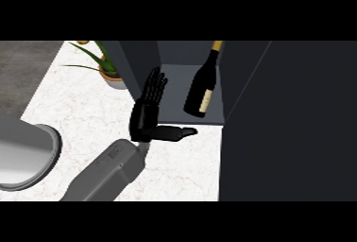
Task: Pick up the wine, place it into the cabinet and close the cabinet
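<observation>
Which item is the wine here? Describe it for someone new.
Find the dark cabinet at the counter's right, door open. Inside, on its grey shelf, stands the wine bottle: dark glass, gold-capped neck, pale label. The left hand is open just left of it; the potted plant is green and outside.

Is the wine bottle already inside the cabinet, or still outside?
Inside. The bottle stands on the cabinet floor between its walls, and the open left hand does not hold it.
</observation>
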Controlling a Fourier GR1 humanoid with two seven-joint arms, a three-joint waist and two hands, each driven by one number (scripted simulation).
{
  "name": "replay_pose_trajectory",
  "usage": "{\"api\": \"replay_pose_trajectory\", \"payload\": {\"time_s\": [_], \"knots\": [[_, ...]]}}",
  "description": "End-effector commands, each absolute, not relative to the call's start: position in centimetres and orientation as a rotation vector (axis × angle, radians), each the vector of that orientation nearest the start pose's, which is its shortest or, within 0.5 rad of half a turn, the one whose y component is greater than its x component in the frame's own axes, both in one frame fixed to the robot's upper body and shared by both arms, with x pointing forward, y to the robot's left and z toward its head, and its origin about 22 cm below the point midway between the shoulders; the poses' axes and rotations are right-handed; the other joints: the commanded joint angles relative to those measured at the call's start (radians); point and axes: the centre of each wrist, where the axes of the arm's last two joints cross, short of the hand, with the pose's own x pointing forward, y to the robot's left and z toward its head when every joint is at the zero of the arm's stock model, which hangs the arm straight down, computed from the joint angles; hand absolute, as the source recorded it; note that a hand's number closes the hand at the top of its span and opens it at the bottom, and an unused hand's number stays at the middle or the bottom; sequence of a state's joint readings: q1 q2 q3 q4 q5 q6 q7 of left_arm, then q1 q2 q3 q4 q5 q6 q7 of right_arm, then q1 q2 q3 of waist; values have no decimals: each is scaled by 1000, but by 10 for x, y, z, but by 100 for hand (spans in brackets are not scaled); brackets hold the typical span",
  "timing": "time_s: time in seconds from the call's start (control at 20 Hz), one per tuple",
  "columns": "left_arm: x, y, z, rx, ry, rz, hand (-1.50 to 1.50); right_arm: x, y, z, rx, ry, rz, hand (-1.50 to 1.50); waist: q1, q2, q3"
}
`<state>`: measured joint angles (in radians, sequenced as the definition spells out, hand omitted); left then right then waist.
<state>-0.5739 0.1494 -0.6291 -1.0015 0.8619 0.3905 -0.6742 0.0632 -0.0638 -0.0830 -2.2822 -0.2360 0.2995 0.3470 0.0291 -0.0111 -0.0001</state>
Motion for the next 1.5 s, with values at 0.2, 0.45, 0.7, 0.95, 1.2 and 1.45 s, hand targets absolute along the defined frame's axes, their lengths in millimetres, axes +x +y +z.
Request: {"api": "replay_pose_trajectory", "payload": {"time_s": [0.2, 0.45, 0.7, 0.95, 1.2, 1.45], "knots": [[232, 125, 24, -384, -1854, 114, -150, 171, -254, 156, 226, -1890, 249, -150, -8, 3, 1], [217, 134, 65, -376, -1853, 129, -150, 174, -232, 154, 245, -1891, 281, -150, -22, 8, 0], [184, 142, 75, -341, -1896, 169, -150, 168, -245, 161, 243, -1866, 431, 150, -24, 7, 1], [171, 156, 73, -270, -1904, 178, -150, 166, -243, 165, 323, -1774, 728, 150, -20, 7, 1], [145, 207, 90, -209, -1926, 195, -150, 154, -233, 159, 434, -1719, 749, 150, -14, 8, 0], [120, 231, 94, -192, -1927, 214, -150, 123, -206, 164, 583, -1648, 735, 150, -9, 3, -1]]}}
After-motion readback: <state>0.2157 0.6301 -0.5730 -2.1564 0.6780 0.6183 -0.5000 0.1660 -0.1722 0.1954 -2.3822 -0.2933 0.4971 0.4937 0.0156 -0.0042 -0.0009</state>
